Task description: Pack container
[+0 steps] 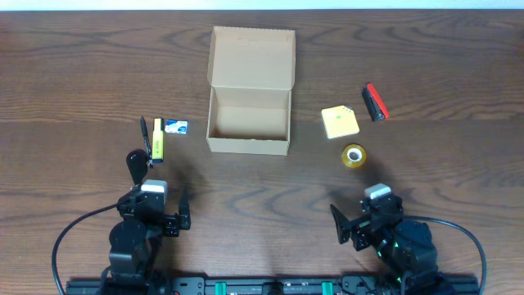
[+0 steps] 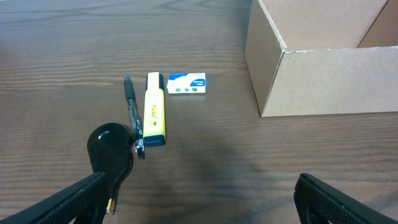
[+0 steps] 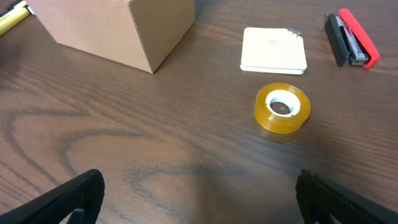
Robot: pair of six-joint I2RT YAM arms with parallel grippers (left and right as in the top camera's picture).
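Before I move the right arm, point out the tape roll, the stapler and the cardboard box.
tape roll (image 3: 283, 123), right wrist view, on its front outer wall.
stapler (image 3: 359, 36), right wrist view, on its red top arm.
cardboard box (image 1: 247, 146), overhead view, on its near side wall.

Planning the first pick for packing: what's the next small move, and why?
Probably advance the right hand toward the tape roll. It lies flat, nearest that open hand and clear of the sticky-note pad, and the cardboard box stands open and empty.
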